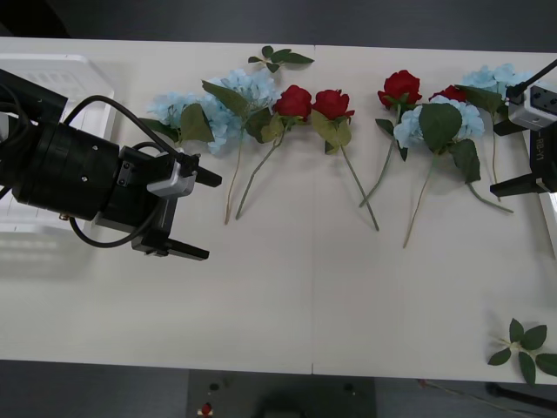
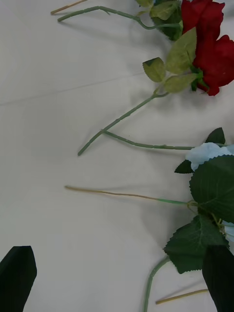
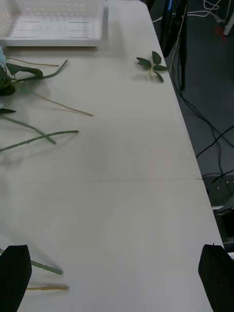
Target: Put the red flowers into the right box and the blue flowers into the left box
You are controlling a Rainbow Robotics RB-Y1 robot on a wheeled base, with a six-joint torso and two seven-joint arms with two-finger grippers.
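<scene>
Red flowers [image 1: 332,104] lie in a row between the spread-open left hand [image 1: 197,214] and right hand [image 1: 522,139].

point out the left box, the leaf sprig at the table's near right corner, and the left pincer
left box [image 1: 52,65], front view, top rim
leaf sprig [image 1: 525,344], front view, middle of the leaves
left pincer [image 1: 198,215], front view, midway between its open fingertips

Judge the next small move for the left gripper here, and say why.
Probably ease the open left gripper toward the table's front edge, away from the flowers. It hovers empty beside the left box, and all flowers still lie on the table, none boxed. The right gripper waits at the far right, open.
</scene>
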